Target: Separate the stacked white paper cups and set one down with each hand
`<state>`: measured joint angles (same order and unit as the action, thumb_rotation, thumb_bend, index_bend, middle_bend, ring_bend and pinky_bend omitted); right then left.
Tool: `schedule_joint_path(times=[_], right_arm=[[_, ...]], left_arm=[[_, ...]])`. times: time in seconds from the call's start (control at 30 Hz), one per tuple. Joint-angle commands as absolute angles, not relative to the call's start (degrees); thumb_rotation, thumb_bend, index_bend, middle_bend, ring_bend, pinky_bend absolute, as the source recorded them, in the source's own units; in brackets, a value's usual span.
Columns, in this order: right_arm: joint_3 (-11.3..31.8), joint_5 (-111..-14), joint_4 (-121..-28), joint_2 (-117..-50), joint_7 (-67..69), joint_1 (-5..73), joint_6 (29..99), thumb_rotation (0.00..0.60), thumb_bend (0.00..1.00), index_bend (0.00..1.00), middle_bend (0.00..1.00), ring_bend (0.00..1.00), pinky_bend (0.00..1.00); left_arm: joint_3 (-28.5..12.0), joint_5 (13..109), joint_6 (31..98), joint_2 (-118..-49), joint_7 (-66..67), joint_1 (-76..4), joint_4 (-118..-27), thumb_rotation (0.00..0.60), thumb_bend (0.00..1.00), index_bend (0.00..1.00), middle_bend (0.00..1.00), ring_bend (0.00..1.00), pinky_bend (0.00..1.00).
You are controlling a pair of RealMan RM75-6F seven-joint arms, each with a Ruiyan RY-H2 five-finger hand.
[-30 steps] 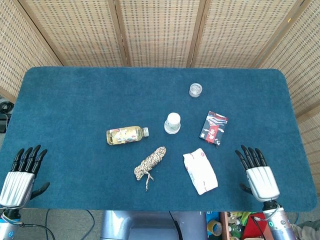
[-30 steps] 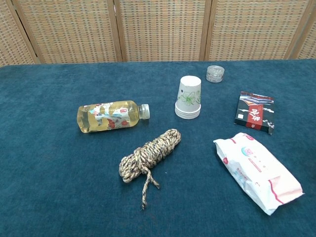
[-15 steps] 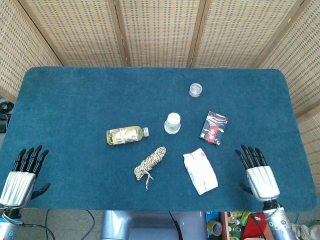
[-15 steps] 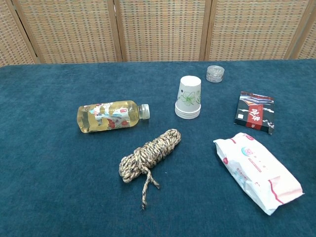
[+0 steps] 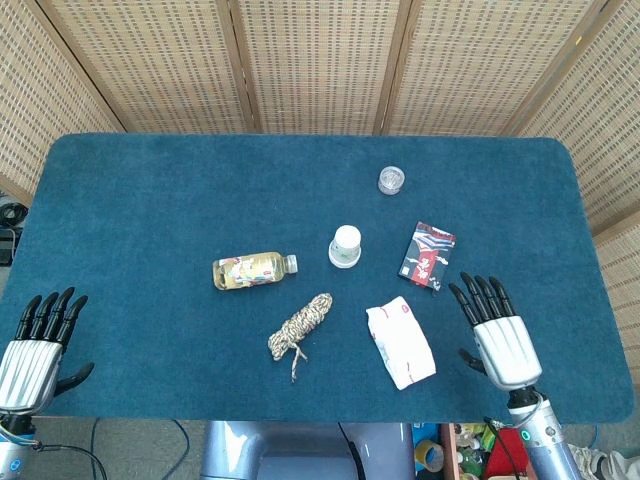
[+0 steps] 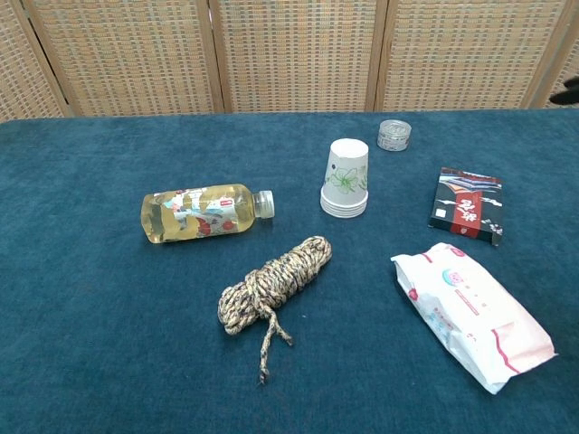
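Observation:
The stack of white paper cups point(image 5: 345, 246) stands upside down near the middle of the blue table, its green leaf print facing the chest view point(image 6: 346, 178). My right hand point(image 5: 495, 334) hovers at the table's front right, fingers spread, holding nothing, well right of the cups. My left hand point(image 5: 34, 344) is at the front left corner, also spread and empty, far from the stack. Only a dark fingertip shows at the right edge of the chest view.
A yellow drink bottle point(image 5: 253, 270) lies left of the cups. A coiled rope point(image 5: 300, 325) and a white wipes pack point(image 5: 400, 342) lie in front. A dark card box point(image 5: 428, 256) sits to the right, a small clear jar point(image 5: 391, 180) behind. Wicker screens back the table.
My right hand has moved left and forward over the table, toward the card box. My left hand has stayed almost where it was.

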<state>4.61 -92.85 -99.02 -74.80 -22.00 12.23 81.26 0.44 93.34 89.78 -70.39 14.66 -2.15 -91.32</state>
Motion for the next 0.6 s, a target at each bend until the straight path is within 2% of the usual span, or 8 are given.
schedule_joint_path(times=[0.03, 0.3, 0.6], right_arm=[[7.9, -91.2, -103.0, -75.0, -25.5, 15.4, 78.6, 0.600, 0.10, 0.06, 0.00, 0.00, 0.05], [15.4, -81.2, -108.4, -78.0, -34.1, 25.2, 67.9, 0.600, 0.10, 0.19, 0.02, 0.00, 0.19], [22.2, -63.8, -105.2, -85.0, -44.8, 37.5, 60.2, 0.600, 0.10, 0.24, 0.06, 0.00, 0.23]], left_arm=[[0.4, 93.0, 89.4, -70.5, 14.5, -2.3, -91.1, 0.600, 0.18, 0.00, 0.00, 0.00, 0.00], [0.1, 91.7, 88.0, -71.0, 14.6, -2.8, -90.3, 0.600, 0.18, 0.00, 0.00, 0.00, 0.00], [-0.8, 89.4, 86.6, -71.6, 14.7, -3.4, -88.8, 0.600, 0.18, 0.00, 0.00, 0.00, 0.00]])
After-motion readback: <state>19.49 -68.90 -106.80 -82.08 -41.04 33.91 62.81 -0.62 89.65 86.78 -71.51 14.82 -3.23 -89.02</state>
